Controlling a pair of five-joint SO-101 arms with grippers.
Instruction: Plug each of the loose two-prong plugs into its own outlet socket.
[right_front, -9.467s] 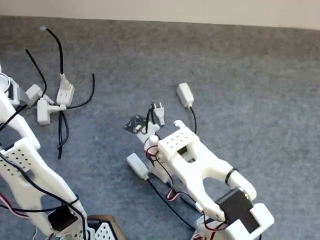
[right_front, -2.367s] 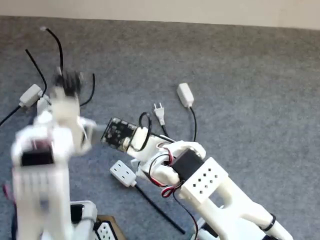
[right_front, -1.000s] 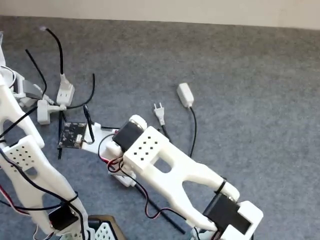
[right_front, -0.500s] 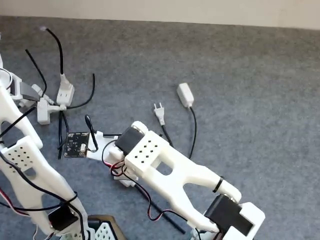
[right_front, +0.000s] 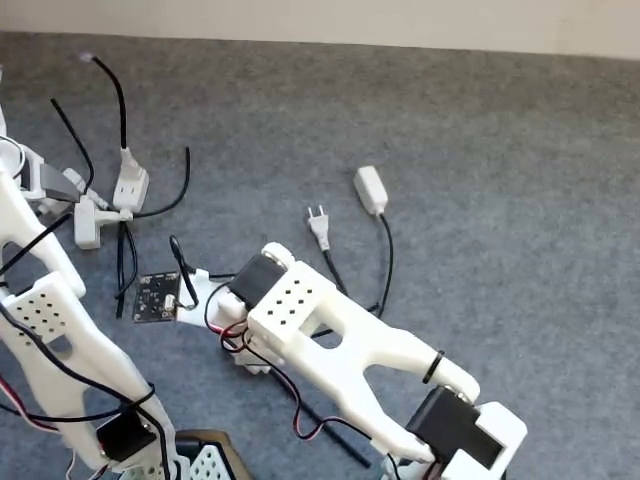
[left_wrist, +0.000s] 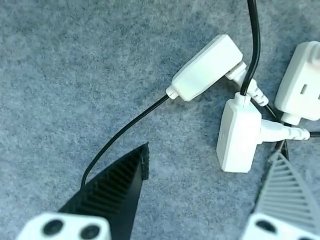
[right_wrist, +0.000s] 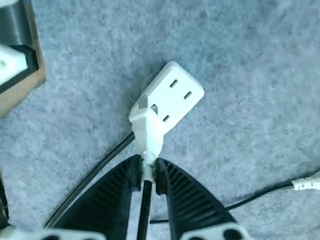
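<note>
My right gripper (right_wrist: 145, 172) pinches the cord neck of a white plug at an outlet socket (right_wrist: 167, 100). My left gripper (left_wrist: 211, 152) hangs wide over other sockets (left_wrist: 239, 135).

High view: fixed, overhead, steep down onto grey carpet (right_front: 500, 150). Left wrist view: close, straight down on socket cluster (left_wrist: 239, 135), shared with high view. Right wrist view: very close on outlet block (right_wrist: 167, 100), probably well apart from that cluster.
</note>
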